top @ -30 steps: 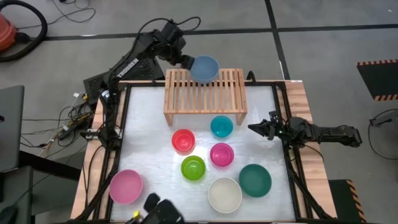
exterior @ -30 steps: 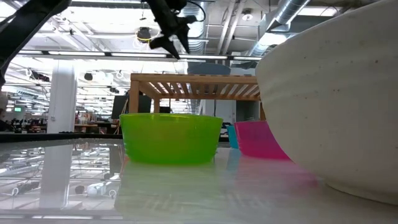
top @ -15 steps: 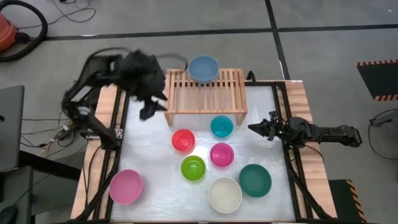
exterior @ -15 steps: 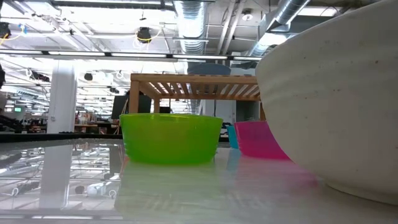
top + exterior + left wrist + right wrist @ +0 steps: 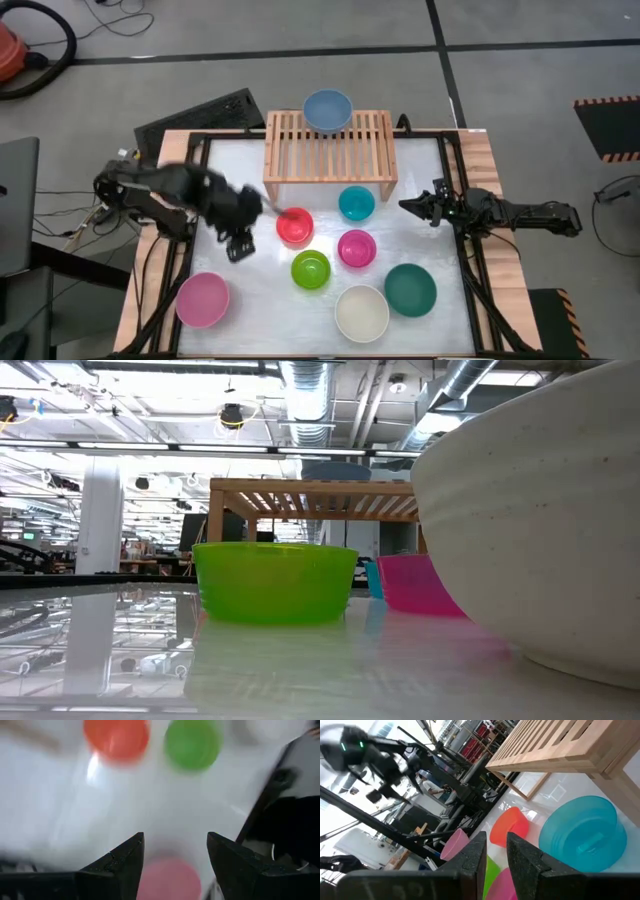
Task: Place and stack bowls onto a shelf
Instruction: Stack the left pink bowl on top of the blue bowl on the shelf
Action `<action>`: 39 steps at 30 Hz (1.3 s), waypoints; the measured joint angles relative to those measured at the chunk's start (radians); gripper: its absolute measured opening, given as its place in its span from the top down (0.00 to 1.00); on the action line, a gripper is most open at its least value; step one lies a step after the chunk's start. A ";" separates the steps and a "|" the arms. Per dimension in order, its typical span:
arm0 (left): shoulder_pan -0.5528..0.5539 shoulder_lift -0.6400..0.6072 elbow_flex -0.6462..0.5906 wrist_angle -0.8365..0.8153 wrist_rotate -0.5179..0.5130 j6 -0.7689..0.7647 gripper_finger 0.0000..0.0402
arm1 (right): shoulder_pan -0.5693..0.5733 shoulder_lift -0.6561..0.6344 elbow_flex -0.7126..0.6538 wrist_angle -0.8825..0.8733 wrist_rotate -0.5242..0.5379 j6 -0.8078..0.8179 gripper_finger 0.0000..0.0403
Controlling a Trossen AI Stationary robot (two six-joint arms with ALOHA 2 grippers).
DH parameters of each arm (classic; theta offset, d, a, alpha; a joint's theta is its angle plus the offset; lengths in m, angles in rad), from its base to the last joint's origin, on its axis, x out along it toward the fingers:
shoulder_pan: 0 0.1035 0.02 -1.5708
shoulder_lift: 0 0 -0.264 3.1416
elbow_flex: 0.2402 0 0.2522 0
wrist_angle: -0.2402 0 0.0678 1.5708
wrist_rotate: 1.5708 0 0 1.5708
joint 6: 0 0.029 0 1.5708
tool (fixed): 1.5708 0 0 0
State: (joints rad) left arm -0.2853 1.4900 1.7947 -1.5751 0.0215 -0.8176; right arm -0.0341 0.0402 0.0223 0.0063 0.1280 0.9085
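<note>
We see the blue bowl on the shelf at its far edge; left gripper, half open and empty, hovers near the table's left edge over the pink bowl, likely next. Right gripper waits at the right edge, fingers nearly closed.

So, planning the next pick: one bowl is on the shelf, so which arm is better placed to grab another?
Left. Its open gripper is out over the table beside the red bowl and near the pink bowl. The right gripper sits at the table's right edge.

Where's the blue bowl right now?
High view: the blue bowl sits on the shelf, at its far edge, near the middle.
</note>
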 joint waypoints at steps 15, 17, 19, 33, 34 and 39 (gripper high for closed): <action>-0.396 0.001 -0.467 0.222 -0.037 -1.041 0.50 | 0.000 0.000 0.000 0.000 0.000 0.032 0.74; -0.433 0.001 -0.519 0.308 -0.046 -1.137 0.50 | 0.000 0.000 0.000 0.000 0.000 0.033 0.74; -0.462 0.001 -0.567 0.393 -0.036 -1.219 0.50 | 0.000 0.000 0.000 0.000 0.000 0.033 0.74; -0.548 0.072 -0.692 0.587 -0.025 -1.428 0.50 | 0.000 0.000 0.000 0.000 0.000 0.034 0.74; -0.548 0.088 -0.692 0.612 -0.026 -1.422 0.50 | 0.000 0.000 0.000 0.000 0.000 0.034 0.74; -0.545 0.138 -0.692 0.653 0.019 -1.377 0.54 | 0.000 0.000 0.000 0.000 0.001 0.034 0.74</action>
State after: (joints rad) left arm -0.8299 1.6278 1.1027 -0.9218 0.0407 -2.1950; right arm -0.0341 0.0402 0.0223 0.0067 0.1291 0.9424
